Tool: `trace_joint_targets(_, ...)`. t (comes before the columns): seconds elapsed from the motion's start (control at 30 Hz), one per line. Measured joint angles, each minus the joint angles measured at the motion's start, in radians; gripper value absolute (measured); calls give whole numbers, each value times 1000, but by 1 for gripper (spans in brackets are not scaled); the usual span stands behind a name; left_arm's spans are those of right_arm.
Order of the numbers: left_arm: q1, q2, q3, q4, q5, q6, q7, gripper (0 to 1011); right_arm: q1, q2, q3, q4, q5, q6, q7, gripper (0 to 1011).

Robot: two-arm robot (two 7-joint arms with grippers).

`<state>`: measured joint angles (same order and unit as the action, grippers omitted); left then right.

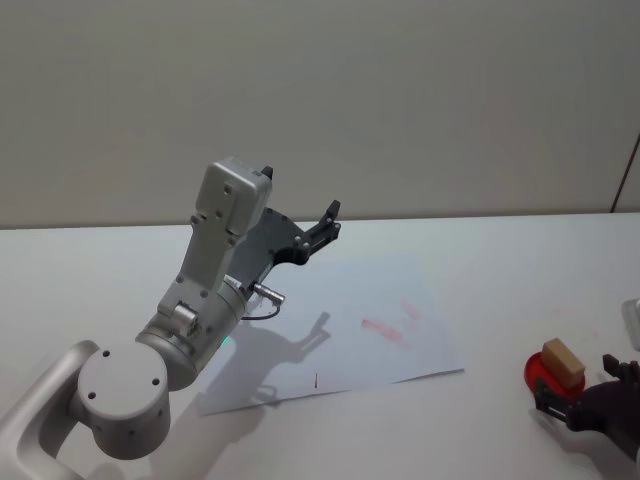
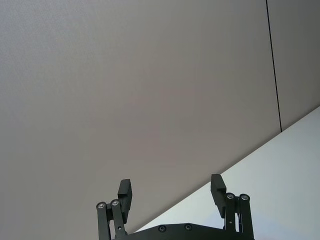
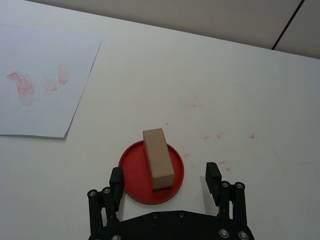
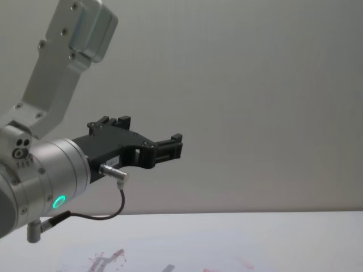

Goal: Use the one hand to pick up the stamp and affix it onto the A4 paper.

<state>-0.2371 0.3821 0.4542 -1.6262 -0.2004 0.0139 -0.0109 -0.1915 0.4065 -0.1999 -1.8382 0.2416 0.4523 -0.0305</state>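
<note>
We are holding our right end effector (image 3: pixel 164 175) released, fingers spread wide, just in front of the stamp (image 3: pixel 158 159) and not touching it. The stamp is lying on a red dish (image 3: pixel 131 172) on the bench (image 3: pixel 240 90), apart from the A4 paper (image 3: pixel 45 85). Our left end effector (image 2: pixel 170 182) is hanging released, raised above the paper's far edge.

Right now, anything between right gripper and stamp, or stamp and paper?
Nothing visible. Right gripper open at the stamp on its red pad; bare table runs from there to the paper. Left gripper hangs open, high above the table.
</note>
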Motion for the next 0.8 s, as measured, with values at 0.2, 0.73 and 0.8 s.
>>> trace_joint_targets(0.2, 0, 0, 0, 0, 0, 0, 0, 1001, 1, -2, 0, 2, -4, -1, 3, 1001)
trace_joint_targets(0.73, 0, 0, 0, 0, 0, 0, 0, 1001, 20, -14, 3, 17, -24, -43, 24, 1001)
trace_joint_targets(0.8, 0, 0, 0, 0, 0, 0, 0, 1001, 26, -17, 4, 21, -26, -47, 31, 1001)
